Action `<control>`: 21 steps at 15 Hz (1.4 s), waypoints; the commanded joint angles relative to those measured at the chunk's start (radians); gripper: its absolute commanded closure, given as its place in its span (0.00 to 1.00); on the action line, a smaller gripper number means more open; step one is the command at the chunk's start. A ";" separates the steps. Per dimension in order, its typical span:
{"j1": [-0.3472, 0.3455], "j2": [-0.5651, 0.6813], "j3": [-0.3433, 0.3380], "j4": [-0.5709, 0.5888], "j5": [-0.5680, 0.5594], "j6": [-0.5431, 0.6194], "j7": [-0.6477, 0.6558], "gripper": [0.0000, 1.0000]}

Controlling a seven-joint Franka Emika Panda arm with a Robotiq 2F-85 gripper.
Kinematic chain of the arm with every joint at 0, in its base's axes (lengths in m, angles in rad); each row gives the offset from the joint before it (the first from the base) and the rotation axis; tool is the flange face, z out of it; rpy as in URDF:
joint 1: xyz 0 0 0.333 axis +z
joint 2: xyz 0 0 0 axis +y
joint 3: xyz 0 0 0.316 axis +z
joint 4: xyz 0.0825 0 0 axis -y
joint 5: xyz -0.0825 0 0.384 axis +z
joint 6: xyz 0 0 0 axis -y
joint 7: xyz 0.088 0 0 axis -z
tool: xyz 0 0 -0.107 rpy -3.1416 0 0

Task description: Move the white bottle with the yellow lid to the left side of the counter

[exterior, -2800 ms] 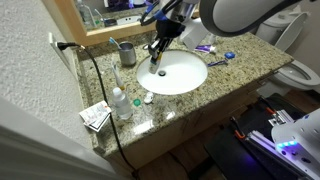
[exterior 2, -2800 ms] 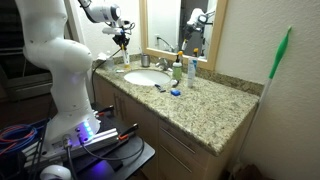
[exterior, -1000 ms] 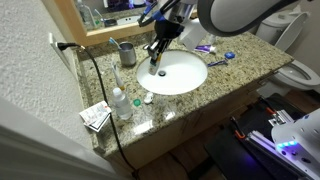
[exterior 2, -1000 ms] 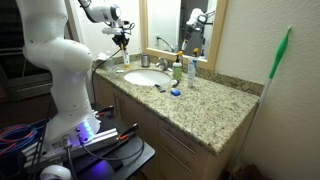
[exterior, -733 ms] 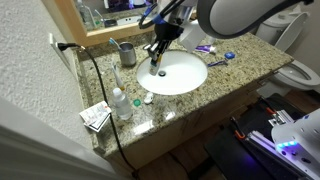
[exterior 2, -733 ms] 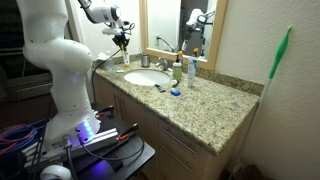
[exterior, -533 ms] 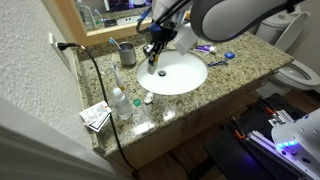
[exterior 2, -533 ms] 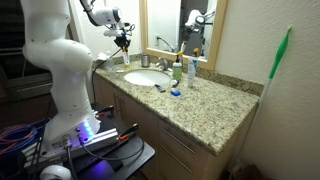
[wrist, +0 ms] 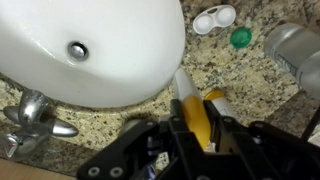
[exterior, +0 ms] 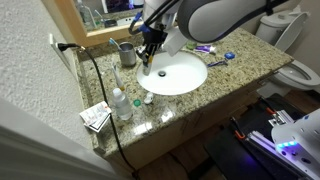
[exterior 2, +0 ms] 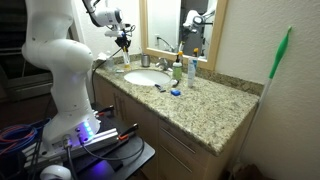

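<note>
1. Currently the one white bottle with the yellow lid (wrist: 186, 95) sits low centre in the wrist view, pinched by the claw (wrist: 198, 122), over the surface (wrist: 255, 90) beside the sink (wrist: 110, 40).
2. One chrome faucet (wrist: 35, 115) shows lower left.
3. One white lens case (wrist: 213, 18) and one green cap (wrist: 240, 38) lie upper right.
4. One clear bottle (wrist: 295, 50) is cut off by the frame's edge.
5. The held bottle does not touch the surface.
</note>
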 commanded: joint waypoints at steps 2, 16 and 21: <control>0.054 0.197 -0.025 0.191 0.034 -0.050 0.008 0.94; 0.189 0.370 -0.140 0.361 0.028 -0.046 0.068 0.94; 0.234 0.403 -0.179 0.416 0.028 -0.103 0.097 0.94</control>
